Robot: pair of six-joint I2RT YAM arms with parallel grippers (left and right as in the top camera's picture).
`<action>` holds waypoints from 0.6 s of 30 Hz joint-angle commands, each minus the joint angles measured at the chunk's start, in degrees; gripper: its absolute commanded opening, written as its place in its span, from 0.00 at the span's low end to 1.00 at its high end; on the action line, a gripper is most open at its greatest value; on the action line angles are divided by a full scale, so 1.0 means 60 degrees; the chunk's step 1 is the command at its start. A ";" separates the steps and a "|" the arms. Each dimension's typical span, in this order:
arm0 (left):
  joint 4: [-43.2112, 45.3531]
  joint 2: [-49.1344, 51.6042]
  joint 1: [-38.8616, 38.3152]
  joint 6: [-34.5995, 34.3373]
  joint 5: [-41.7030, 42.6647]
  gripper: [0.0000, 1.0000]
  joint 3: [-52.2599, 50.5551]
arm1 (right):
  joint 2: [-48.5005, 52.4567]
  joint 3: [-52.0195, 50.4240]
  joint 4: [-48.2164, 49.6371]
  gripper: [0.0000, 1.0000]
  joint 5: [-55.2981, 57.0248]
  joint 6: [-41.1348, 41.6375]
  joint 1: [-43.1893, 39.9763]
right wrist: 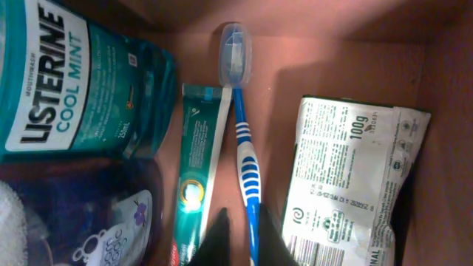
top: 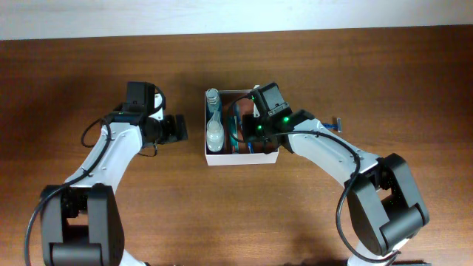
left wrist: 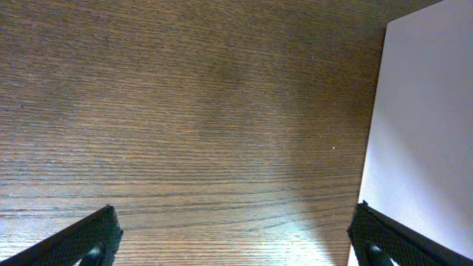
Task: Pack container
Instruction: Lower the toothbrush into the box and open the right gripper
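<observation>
While the square, shallow, white-walled container [top: 240, 157] with a pinkish-brown inside sits mid-way along the brown wooden desk [top: 89, 59], the right gripper [right wrist: 246, 225] hangs inside it. The gripper is narrow and sits right at the handle of a blue-and-white plastic toothbrush [right wrist: 244, 148] whose long axis runs straight away from it. It holds nothing. The left gripper [left wrist: 236, 244] stands wide and empty, just beside the container's left wall.

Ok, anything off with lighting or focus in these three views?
Overhead: even light, sharp, though the right arm covers part of the container. Left wrist: crisp wood grain on the table, a pale glare patch at the bottom, container wall washed flat. Right wrist: dim and reddish, Listerine bottle readable, purple bottle near the lens blurred, right tool just a dark silhouette.
</observation>
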 commanded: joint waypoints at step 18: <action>0.0015 -0.0011 0.0029 -0.0018 -0.0036 0.99 0.0058 | -0.2881 0.2346 -0.2619 0.27 0.0765 -0.0448 -0.0590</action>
